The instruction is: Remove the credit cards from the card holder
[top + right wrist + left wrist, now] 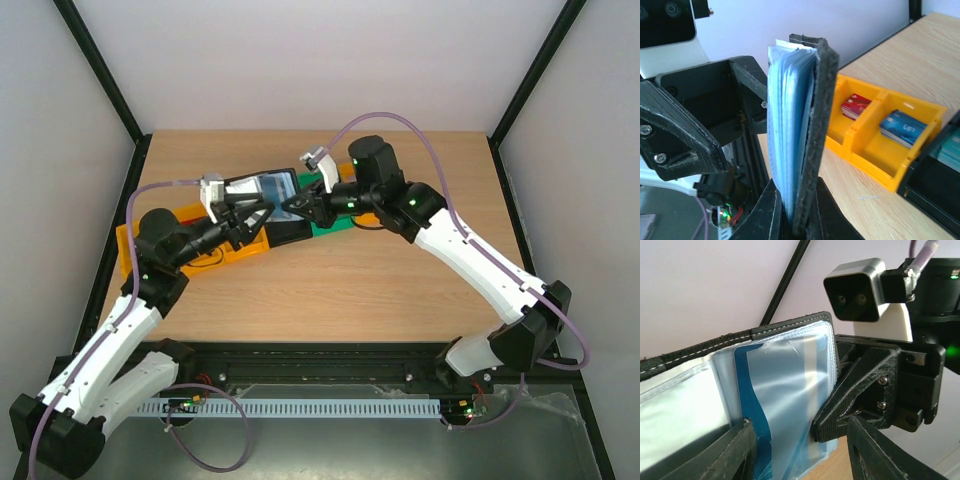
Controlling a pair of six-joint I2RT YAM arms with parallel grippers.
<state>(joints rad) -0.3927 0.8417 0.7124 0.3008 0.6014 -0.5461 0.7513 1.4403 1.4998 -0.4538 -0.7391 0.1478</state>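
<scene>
The black card holder (pixel 262 187) hangs open above the bins, held by my right gripper alone. My right gripper (pixel 797 220) is shut on its black cover (pixel 817 125) and the blue-grey sleeves (pixel 787 130), gripping them edge-on. In the left wrist view the holder (pixel 780 327) shows a blue credit card (pixel 747 390) inside a clear sleeve. My left gripper (pixel 800 450) is open, its jaws wide apart on either side of that sleeve's lower edge. The right gripper's fingertips (pixel 832 422) pinch the sleeve's right edge. From above, my left gripper (pixel 248 212) and right gripper (pixel 297 205) almost meet.
A yellow bin (pixel 860 150) on the table holds red cards (pixel 855 106) in one compartment and blue cards (pixel 900 127) in the one beside it. A black bin (pixel 935 195) stands next to it. From above, an orange bin (pixel 130 250) and a green bin (pixel 330 222) lie under the arms.
</scene>
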